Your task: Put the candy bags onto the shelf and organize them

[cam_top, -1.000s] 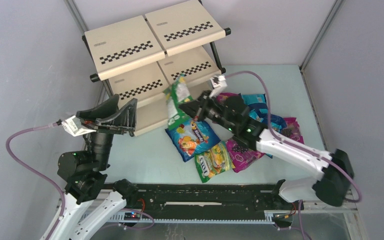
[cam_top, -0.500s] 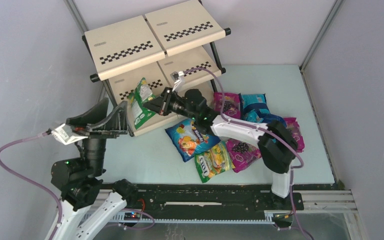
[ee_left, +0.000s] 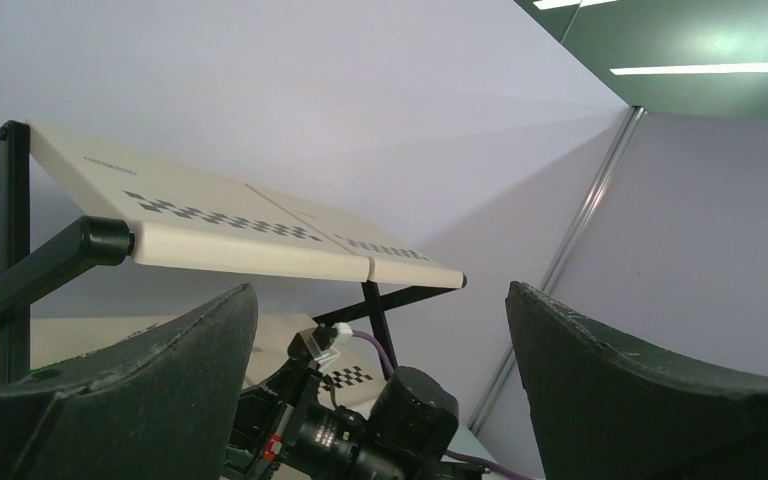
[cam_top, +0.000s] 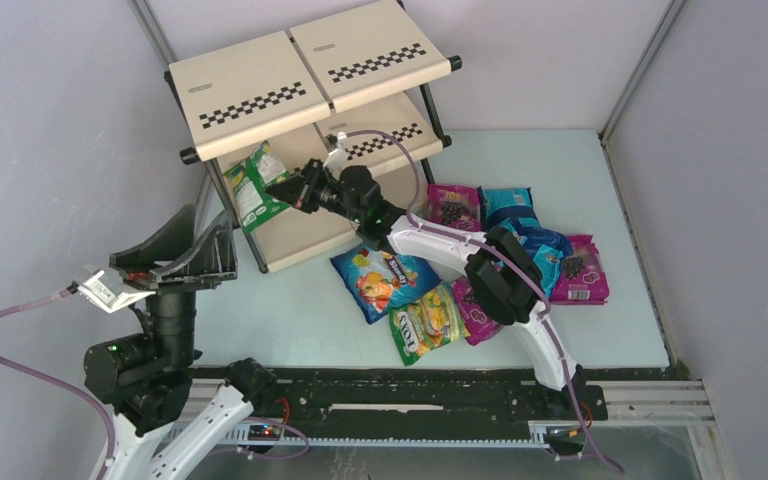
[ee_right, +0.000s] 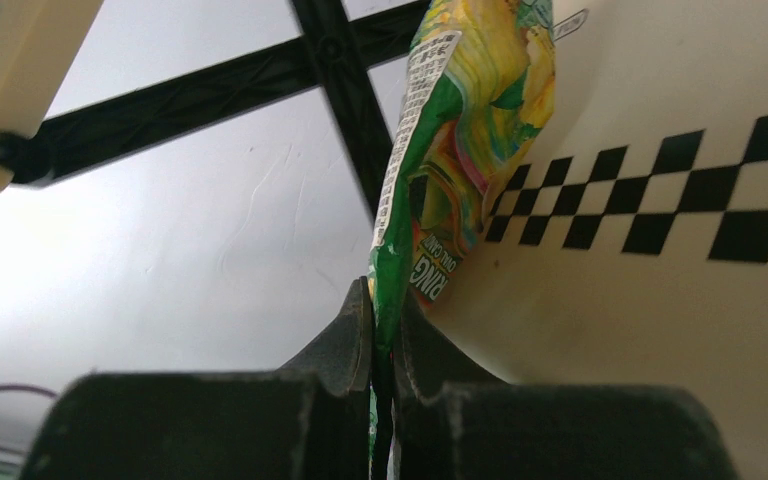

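Candy bags lie clustered on the pale surface (cam_top: pixel 290 310) to the right of the shelf (cam_top: pixel 260 90), while one of them, a green-yellow bag (cam_top: pixel 252 185), hangs in the air at the shelf's left front, level with the middle tier and just under the lip of the top one. The right gripper (cam_top: pixel 282 190) is clenched on one edge of it, the right arm stretched out long across the pile to reach that far. From the right wrist, the two fingers (ee_right: pixel 345 335) press the sealed edge flat between them, and the pouch rises just beside a beige panel with a black-and-white checkered strip; whether it touches the panel cannot be told. Down on the surface, a blue pouch with orange fruit art (cam_top: pixel 385 280) lies nearest the foot of the shelf, with a second green-yellow pouch (cam_top: pixel 428 322) at its near corner. Magenta pouches (cam_top: pixel 580 268) and teal-blue pouches (cam_top: pixel 508 205) spread behind and to the right, some partly hidden under the arm. Off to the left, well apart from all the bags, the left gripper (cam_top: pixel 210 240) is raised with its jaws spread wide and nothing in them, pointing toward the shelf, whose sloped top tier shows between its dark fingers (ee_left: pixel 130 390).
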